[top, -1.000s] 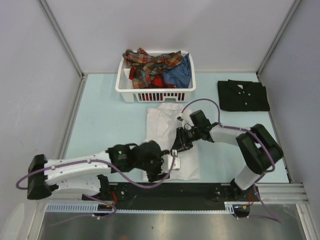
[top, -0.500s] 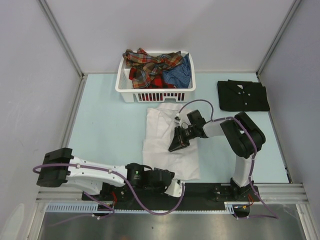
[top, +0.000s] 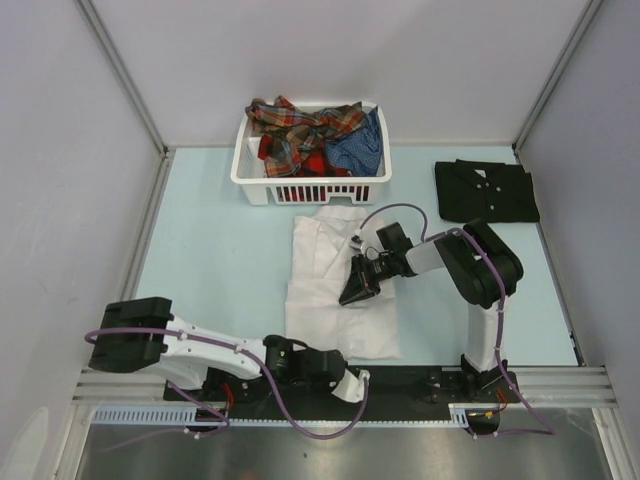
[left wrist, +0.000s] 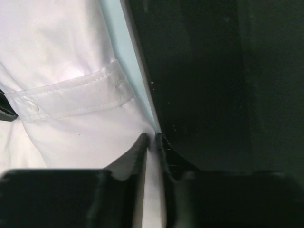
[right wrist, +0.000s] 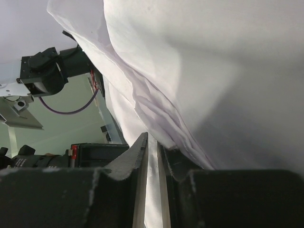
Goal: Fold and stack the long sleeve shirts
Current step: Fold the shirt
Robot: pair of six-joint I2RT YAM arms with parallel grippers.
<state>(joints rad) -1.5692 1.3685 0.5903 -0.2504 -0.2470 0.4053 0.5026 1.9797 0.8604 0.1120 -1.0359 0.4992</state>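
trouble could come from a weak pinch on the cloth. the white shirt (top: 322,262) lies flat on the worktop (top: 215,255), just in front of the white basket (top: 310,187). the right end effector (top: 350,296) sits over the middle of that shirt, a little way in front of the basket. its jaws are clenched on a fold of white cloth, and the cloth lies under its camera. the left end effector (top: 352,384) is much farther in front of the basket, down low by the black rail (top: 420,378) at the shirt's near hem. its jaws are pressed almost tight, and i cannot tell if any cloth is caught in them. if the right one lifts with only a thin bit of cloth, the cloth may slip out and the fold would flop open. if it has two layers, the shirt may bunch up. the left one could bump or scrape the rail. the black shirt (top: 485,192) lies folded to the right of the basket. the plaid shirts (top: 300,135) and the blue shirt (top: 358,150) wait inside the basket.
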